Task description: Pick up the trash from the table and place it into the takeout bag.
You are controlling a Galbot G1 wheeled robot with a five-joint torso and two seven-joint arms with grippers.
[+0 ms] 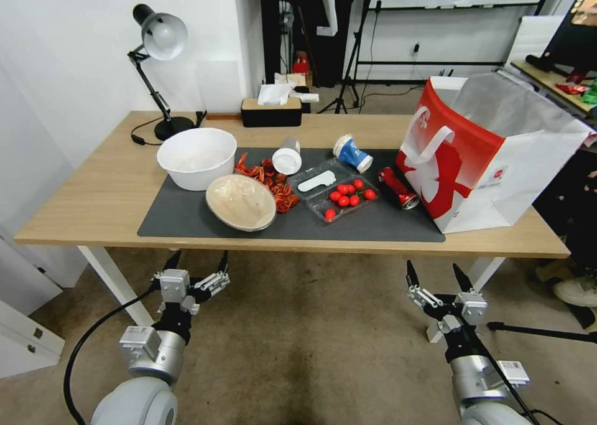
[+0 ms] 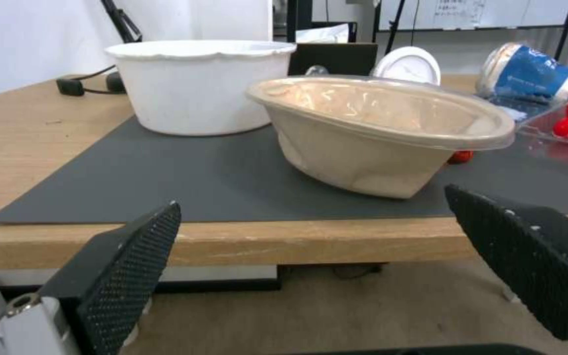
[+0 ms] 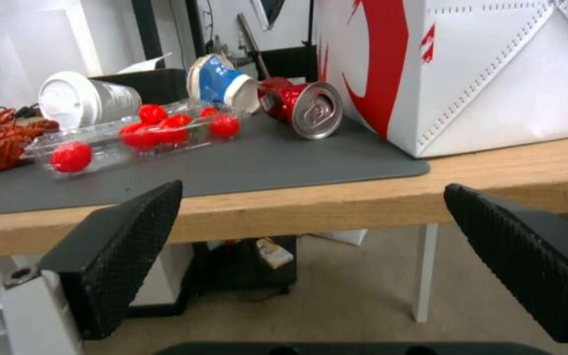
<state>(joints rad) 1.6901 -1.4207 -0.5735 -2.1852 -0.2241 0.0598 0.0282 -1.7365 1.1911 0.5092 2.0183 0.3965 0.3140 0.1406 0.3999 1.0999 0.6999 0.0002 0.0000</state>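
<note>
1. Red drink can [image 1: 398, 188] lies tipped on the dark grey mat [image 1: 186, 226], just left of the takeout bag [image 1: 485, 163].
2. Right gripper [image 1: 435, 274] and left gripper [image 1: 196, 264] are held level in front of the table's near edge, fingers spread wide, empty.
3. Grasping the can across its body looks steadiest.

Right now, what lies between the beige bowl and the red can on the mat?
In the head view, a clear tray of red tomatoes lies between the beige bowl and the red can.
</note>
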